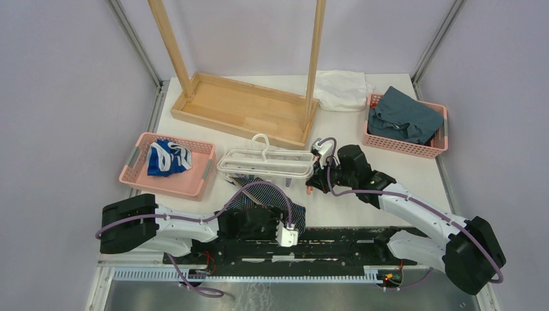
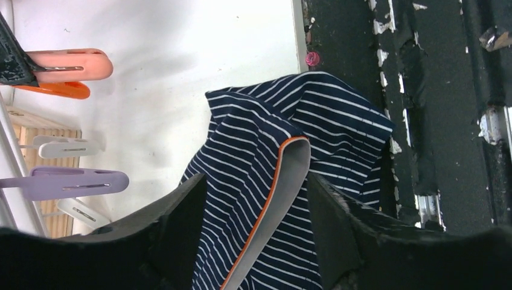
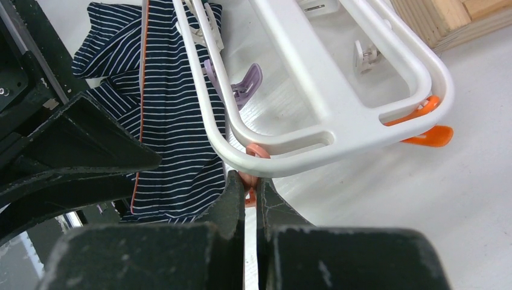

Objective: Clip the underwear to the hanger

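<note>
The underwear (image 1: 259,193), navy with thin white stripes, lies crumpled on the table just in front of the white hanger (image 1: 265,162). My left gripper (image 2: 256,187) is open above it. The grey, orange-edged waistband (image 2: 290,175) runs between the two fingers without touching them. My right gripper (image 3: 250,187) is shut on a salmon-pink clip (image 3: 250,178) that hangs under the near rail of the hanger (image 3: 314,90). The underwear (image 3: 163,121) lies left of that clip. From above, the right gripper (image 1: 316,178) sits at the hanger's right end.
A tall wooden rack (image 1: 246,107) stands behind the hanger. A pink basket (image 1: 139,170) at left holds a blue-and-white garment; another (image 1: 388,144) at back right holds teal cloth. White cloth (image 1: 342,87) lies at the back. Orange (image 3: 432,134) and purple (image 3: 244,84) clips dangle.
</note>
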Robot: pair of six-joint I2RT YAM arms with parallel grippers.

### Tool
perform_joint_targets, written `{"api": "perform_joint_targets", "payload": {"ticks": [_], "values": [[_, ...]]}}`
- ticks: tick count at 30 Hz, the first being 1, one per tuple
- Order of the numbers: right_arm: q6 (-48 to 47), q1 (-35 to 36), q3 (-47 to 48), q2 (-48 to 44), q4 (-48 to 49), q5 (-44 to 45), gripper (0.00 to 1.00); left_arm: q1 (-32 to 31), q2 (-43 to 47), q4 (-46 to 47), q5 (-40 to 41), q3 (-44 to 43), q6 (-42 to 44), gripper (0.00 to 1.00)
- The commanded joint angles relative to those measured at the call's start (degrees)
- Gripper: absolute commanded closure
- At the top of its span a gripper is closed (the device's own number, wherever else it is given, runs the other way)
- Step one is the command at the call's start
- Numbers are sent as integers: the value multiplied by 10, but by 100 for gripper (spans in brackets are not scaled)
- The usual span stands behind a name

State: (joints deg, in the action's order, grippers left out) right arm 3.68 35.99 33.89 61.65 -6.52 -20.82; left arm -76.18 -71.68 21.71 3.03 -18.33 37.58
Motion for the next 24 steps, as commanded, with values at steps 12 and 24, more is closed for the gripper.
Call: {"api": "perform_joint_targets", "payload": {"ticks": [12, 24], "values": [[4, 0, 17, 2, 39, -5, 99, 3, 21, 80, 4, 38, -50, 28], [4, 0, 20, 3, 36, -8, 99, 2, -29, 155, -10, 44, -40, 38]]}}
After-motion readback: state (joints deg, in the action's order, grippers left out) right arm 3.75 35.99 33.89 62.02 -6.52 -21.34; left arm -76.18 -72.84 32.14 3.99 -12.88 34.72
